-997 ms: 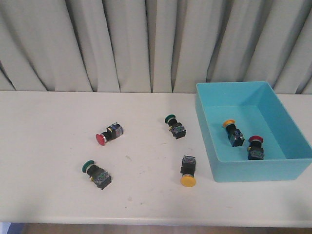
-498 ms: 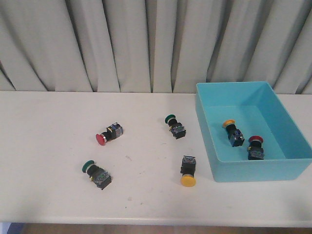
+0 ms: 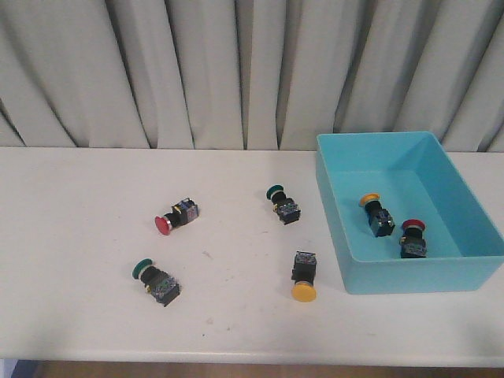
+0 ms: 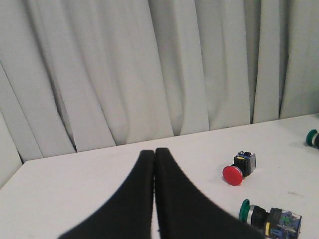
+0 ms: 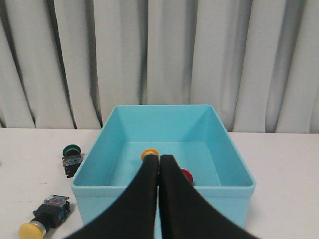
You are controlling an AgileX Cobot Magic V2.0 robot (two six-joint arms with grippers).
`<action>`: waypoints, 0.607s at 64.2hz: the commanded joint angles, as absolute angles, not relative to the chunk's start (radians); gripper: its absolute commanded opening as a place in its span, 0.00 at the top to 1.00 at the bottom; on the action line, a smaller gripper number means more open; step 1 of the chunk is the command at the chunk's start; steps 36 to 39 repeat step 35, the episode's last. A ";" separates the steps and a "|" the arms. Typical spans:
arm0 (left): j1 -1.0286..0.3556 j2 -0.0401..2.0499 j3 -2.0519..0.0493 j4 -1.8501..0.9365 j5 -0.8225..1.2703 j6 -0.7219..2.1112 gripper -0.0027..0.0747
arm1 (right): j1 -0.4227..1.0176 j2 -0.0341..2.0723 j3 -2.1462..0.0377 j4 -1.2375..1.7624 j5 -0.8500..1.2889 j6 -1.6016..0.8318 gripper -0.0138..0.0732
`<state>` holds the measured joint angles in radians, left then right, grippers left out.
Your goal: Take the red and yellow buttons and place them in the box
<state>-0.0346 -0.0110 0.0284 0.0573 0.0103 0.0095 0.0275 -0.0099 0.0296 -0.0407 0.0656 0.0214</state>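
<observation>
Both arms' jaws are pressed together with nothing between them: the left gripper (image 4: pixel 154 152) and the right gripper (image 5: pixel 159 158) appear only in their own wrist views, not in the front view. Beyond the left jaws, well apart, lie a red button (image 4: pixel 238 169) and a green switch (image 4: pixel 269 219) on the surface (image 3: pixel 79 236). Beyond the right jaws stands the box (image 5: pixel 164 186), partly hiding its contents. The front view counts six switches: two green, two red, two yellow. One yellow (image 3: pixel 376 213) and one red (image 3: pixel 412 238) are inside the box (image 3: pixel 409 276). One yellow (image 3: pixel 304 277), the red and both greens (image 3: pixel 283 203) lie outside.
</observation>
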 commanded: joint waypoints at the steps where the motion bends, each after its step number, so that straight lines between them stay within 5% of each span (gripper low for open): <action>1: -0.032 -0.025 0.076 0.053 -0.064 0.007 0.98 | 0.022 -0.019 0.036 -0.039 -0.019 0.000 0.85; 39: -0.032 -0.025 0.076 0.053 -0.064 0.007 0.98 | 0.022 -0.019 0.035 -0.031 -0.076 0.000 0.84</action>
